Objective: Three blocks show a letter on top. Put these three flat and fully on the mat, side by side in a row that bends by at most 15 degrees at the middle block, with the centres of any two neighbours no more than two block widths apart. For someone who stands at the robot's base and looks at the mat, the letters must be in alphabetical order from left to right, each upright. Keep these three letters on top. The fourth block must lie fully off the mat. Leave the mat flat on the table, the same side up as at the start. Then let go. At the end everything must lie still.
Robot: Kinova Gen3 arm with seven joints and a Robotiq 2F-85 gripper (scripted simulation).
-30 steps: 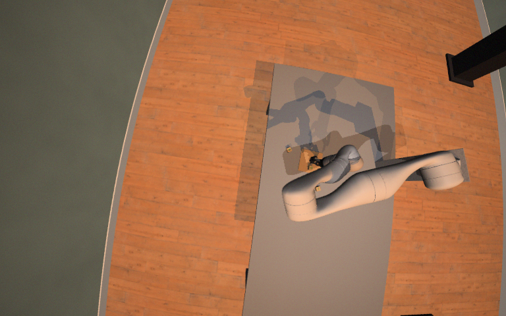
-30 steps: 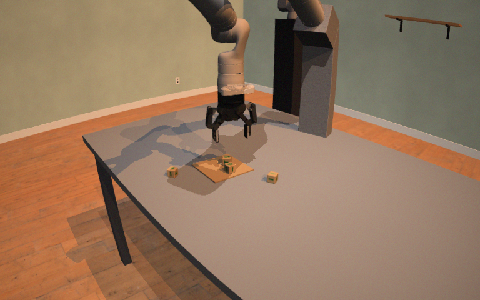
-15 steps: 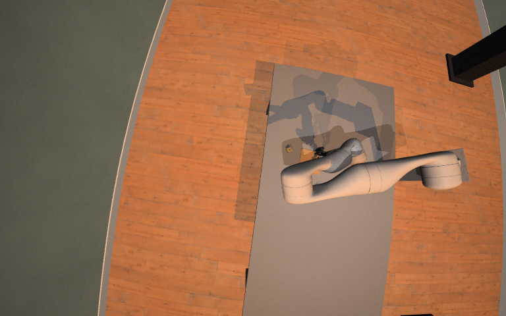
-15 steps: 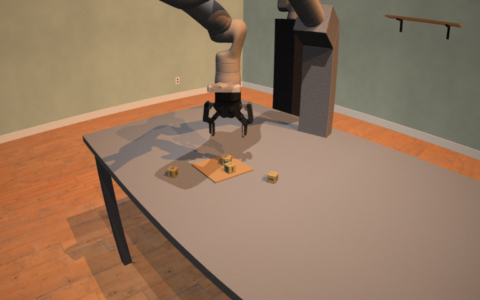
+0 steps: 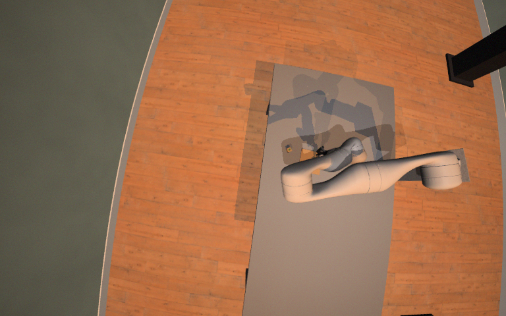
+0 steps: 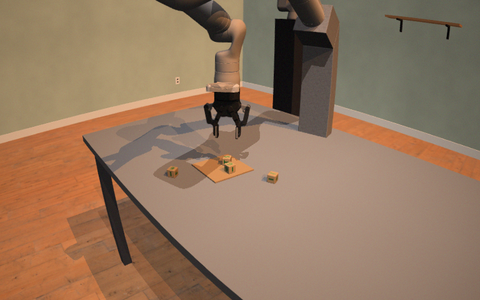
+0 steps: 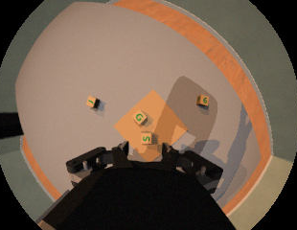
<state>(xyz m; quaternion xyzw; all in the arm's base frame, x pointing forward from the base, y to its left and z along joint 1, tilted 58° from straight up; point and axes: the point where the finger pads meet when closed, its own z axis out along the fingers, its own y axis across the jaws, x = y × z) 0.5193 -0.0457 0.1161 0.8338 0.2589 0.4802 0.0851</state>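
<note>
An orange-brown mat [image 6: 222, 169] lies flat on the grey table. Two wooden blocks with green letters sit on it, one at the back [image 6: 226, 159] and one in front of it [image 6: 229, 167]. They show in the wrist view on the mat [image 7: 150, 125] as block [image 7: 140, 117] and block [image 7: 147, 137]. A third block [image 6: 172, 171] lies off the mat to the left, also visible in the wrist view [image 7: 202, 100]. A fourth block [image 6: 272, 177] lies off the mat to the right, also visible in the wrist view [image 7: 93, 102]. My gripper [image 6: 227, 135] hangs well above the mat, fingers partly open and empty.
A tall dark pillar with a grey face [image 6: 305, 70] stands at the back of the table. The table's left edge [image 6: 97, 155] runs close to the left block. My arm [image 5: 365, 176] hides part of the mat from overhead.
</note>
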